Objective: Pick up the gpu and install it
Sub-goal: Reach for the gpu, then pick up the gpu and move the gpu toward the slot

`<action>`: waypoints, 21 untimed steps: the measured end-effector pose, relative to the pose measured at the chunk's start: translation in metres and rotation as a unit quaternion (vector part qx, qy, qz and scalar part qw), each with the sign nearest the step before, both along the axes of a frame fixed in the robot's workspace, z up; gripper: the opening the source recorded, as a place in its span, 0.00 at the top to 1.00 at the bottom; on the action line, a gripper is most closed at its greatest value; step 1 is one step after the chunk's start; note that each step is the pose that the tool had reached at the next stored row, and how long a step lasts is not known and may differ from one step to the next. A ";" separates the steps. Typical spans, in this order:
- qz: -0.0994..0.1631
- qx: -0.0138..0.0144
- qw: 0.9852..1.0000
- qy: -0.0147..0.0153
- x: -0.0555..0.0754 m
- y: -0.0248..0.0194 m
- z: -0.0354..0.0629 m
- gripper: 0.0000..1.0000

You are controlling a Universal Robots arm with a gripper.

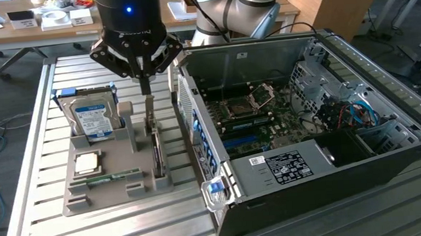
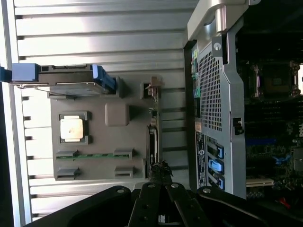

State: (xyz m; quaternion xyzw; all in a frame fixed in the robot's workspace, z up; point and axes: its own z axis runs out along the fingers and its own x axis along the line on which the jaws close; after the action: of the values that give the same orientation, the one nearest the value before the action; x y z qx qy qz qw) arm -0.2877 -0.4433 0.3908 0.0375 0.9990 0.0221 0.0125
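The gpu (image 1: 157, 154) stands on edge in a slot of the grey holder tray (image 1: 120, 192), a thin dark board with a pale metal bracket at its far end. In the wrist view the gpu (image 2: 153, 135) shows edge-on beside the open computer case (image 2: 215, 94). My gripper (image 1: 145, 89) hangs straight above the bracket end with its fingers pressed together and nothing between them. Its fingertips (image 2: 161, 171) sit close over the card's edge; I cannot tell whether they touch it.
The tray also holds an upright hard drive (image 1: 93, 117) with a blue-white label, a CPU (image 1: 86, 163) and a green RAM stick (image 1: 113, 177). The open case (image 1: 387, 140) with its motherboard (image 1: 258, 112) lies at the exterior view's right, its wall close to the tray.
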 end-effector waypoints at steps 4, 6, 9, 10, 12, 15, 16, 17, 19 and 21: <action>0.000 0.000 1.000 0.000 -0.002 -0.0045 0.0000 0.89; 0.000 0.000 1.000 0.000 -0.004 -0.0055 0.0000 0.89; 0.000 0.000 1.000 0.000 -0.005 -0.0057 0.0000 0.89; 0.000 0.000 1.000 0.000 -0.005 -0.0057 0.0000 0.89; 0.000 0.000 1.000 0.000 -0.005 -0.0057 0.0000 0.89; 0.000 0.000 1.000 0.000 -0.005 -0.0057 -0.0013 0.89; 0.000 0.000 1.000 0.000 -0.005 -0.0057 -0.0013 0.89; 0.000 0.000 1.000 0.000 -0.005 -0.0057 -0.0013 0.89; 0.000 0.000 1.000 0.000 -0.005 -0.0057 -0.0014 0.89; 0.000 0.000 1.000 0.000 -0.005 -0.0057 -0.0014 0.89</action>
State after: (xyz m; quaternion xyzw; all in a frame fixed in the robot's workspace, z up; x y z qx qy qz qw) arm -0.2930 -0.4489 0.3894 0.0376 0.9990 0.0221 0.0125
